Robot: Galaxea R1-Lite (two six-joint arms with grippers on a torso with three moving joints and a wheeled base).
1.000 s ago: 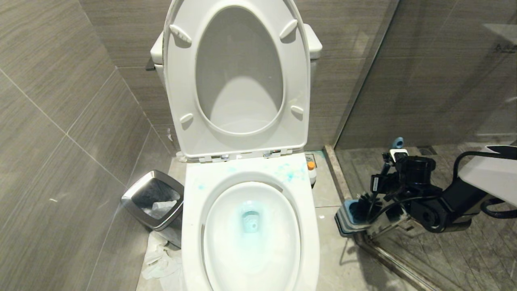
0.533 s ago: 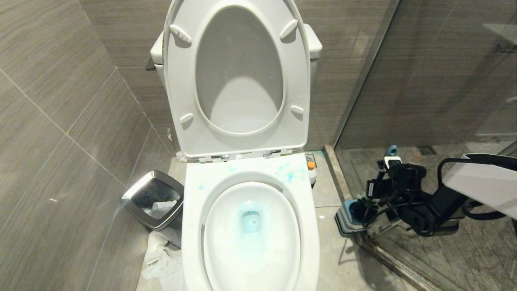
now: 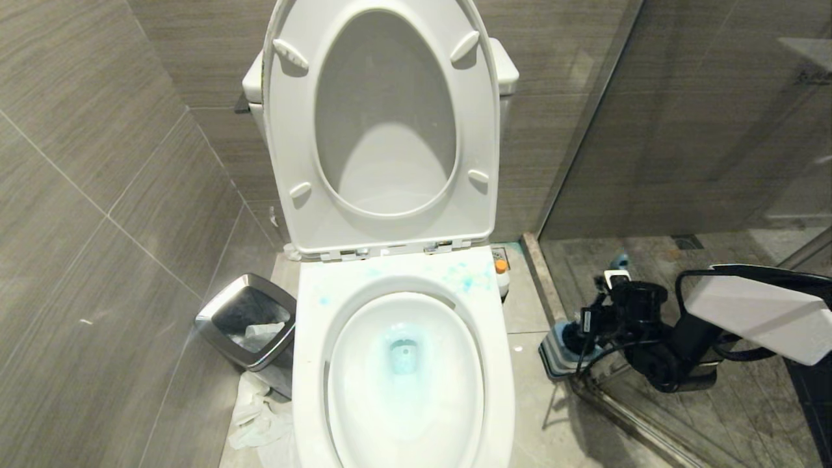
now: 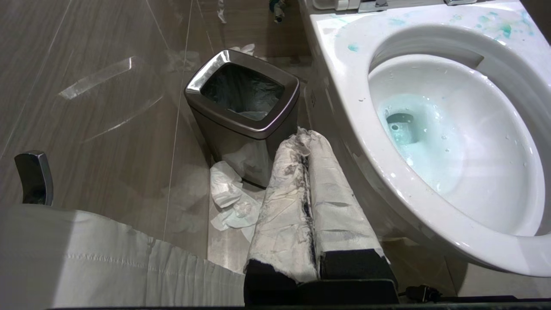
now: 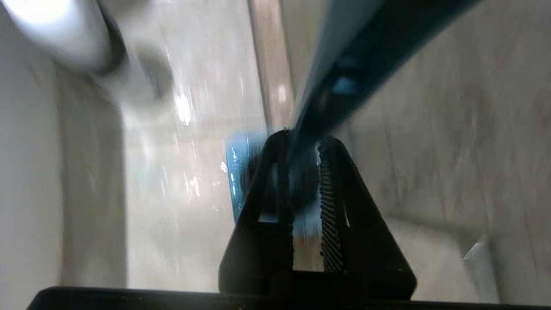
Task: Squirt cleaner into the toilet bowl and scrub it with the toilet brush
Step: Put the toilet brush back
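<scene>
The white toilet bowl (image 3: 311,364) stands in the middle with seat and lid raised. Turquoise cleaner (image 3: 465,278) spots its back rim and tints the water (image 3: 404,354). The cleaner's small whitish bottle with an orange top (image 3: 500,275) stands beside the bowl. On the right, my right gripper (image 3: 590,325) points down, shut on the slate-blue handle of the toilet brush (image 3: 621,261). The brush's lower end sits in its blue-grey holder (image 3: 552,351). In the right wrist view the handle (image 5: 344,64) runs out from between the shut jaws (image 5: 303,142). My left gripper (image 4: 303,137), with its fingers wrapped in white, hangs shut and empty beside the bowl (image 4: 344,86).
A steel bin (image 3: 250,318) stands left of the bowl, with crumpled paper (image 3: 260,416) on the floor by it. A glass shower partition (image 3: 650,130) and its raised threshold (image 3: 545,279) close in the right arm's side. Tiled walls stand on the left and at the back.
My right arm has sunk and drawn closer to the floor, taking the brush down with it. The handle's end now shows lower. The left arm and the toilet have not moved.
</scene>
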